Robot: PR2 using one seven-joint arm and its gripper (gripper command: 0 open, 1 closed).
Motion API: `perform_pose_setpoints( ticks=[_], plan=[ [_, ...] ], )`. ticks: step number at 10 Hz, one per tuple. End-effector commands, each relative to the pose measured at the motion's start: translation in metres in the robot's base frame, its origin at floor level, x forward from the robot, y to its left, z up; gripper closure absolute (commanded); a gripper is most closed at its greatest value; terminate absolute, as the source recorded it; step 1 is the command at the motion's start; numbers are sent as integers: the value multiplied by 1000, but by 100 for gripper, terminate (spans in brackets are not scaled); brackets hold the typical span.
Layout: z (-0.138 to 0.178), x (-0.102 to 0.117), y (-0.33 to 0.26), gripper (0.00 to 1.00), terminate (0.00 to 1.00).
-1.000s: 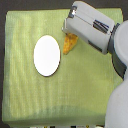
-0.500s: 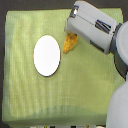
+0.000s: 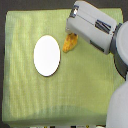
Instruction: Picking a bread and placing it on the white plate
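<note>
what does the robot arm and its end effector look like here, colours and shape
The arm is a bulky, boxy shell in light grey-white with rounded edges, a darker grey panel along its top and a dark band near the joint. The end effector is mostly hidden under the shell; its fingers cannot be made out.

bread (image 3: 70, 44) beside white plate (image 3: 47, 55) | claw (image 3: 71, 32) over bread, fingertips hidden
</note>
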Motion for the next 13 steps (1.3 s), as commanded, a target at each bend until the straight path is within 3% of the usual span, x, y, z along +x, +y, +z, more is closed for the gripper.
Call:
perform_pose_setpoints(
  ticks=[1, 7, 13],
  plan=[
    [7, 2, -3, 100, 0],
    [21, 11, -15, 100, 0],
    [93, 18, -25, 100, 0]
  ],
)
